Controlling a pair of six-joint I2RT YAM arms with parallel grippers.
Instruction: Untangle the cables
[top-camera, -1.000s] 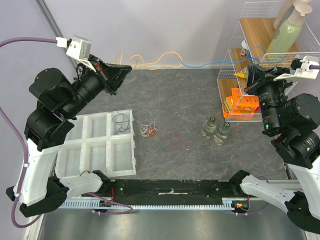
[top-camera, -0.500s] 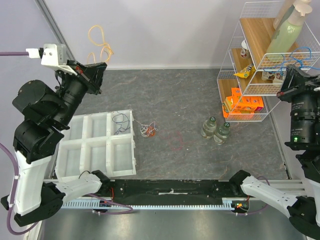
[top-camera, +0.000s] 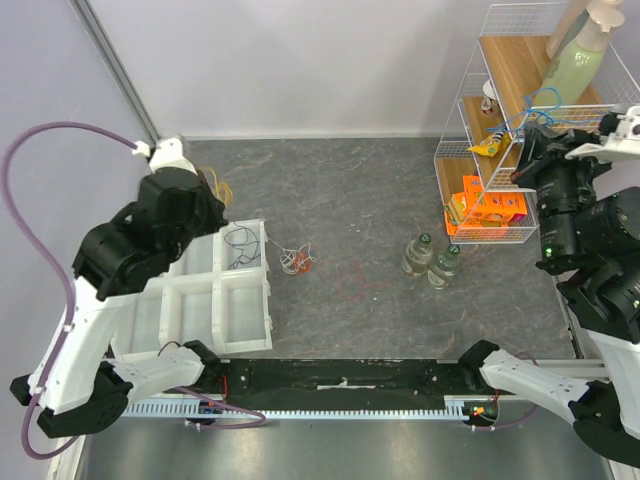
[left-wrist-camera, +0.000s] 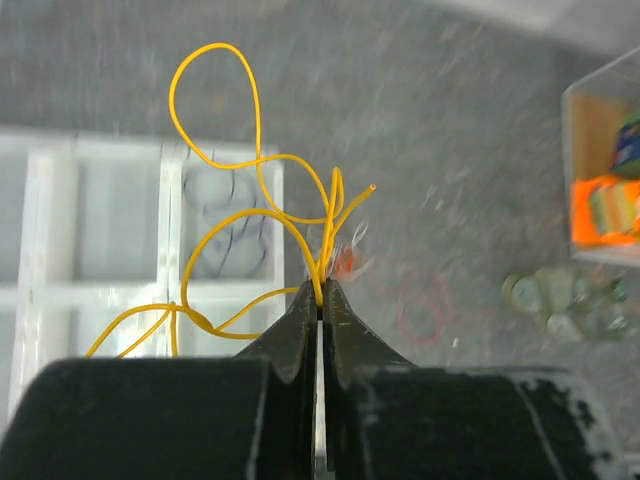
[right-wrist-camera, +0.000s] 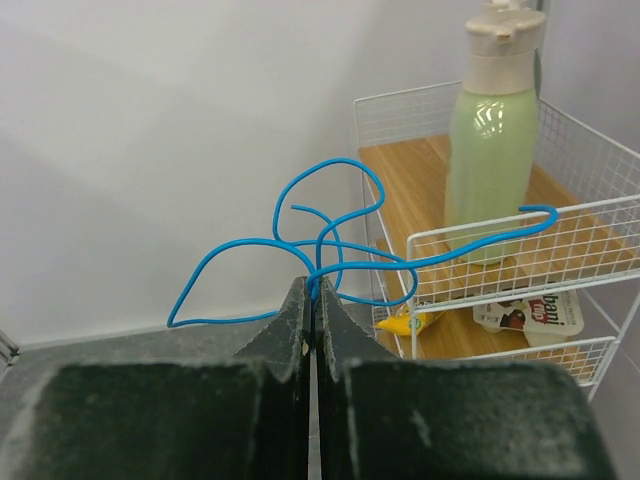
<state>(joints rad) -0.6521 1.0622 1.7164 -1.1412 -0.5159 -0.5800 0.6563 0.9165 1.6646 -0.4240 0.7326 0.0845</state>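
Near edge, left side: white tray (top-camera: 268, 300) of compartments; a dark cable (top-camera: 240, 240) lies in its far-right cell. The left gripper (left-wrist-camera: 321, 290) has swung down from high at the far left corner and now hangs over the tray's far side, tips pressed together on the yellow cable (left-wrist-camera: 325, 235), whose loops spring up free above the tips. Mid tabletop (top-camera: 350, 190), just right of the tray: a small white and red-orange knot (top-camera: 297, 260), unmoved over the last second; a thin red loop (top-camera: 352, 285) lies apart to its right, near two small bottles (top-camera: 432, 260). Far right: right gripper (right-wrist-camera: 311, 285) raised beside the wire rack (top-camera: 470, 150), tips likewise pinched on the blue cable (right-wrist-camera: 320, 268), which curls in the air in front of the green bottle (right-wrist-camera: 495, 150). Change noted: a second ago yellow and blue ran as one line stretched between the two arms along the far wall; now each gripper carries its own colour, well apart. Judgement: that pair is separated. Yellow looks set for a tray cell, blue has yet to be put down, and the white and red-orange knot is not yet worked.
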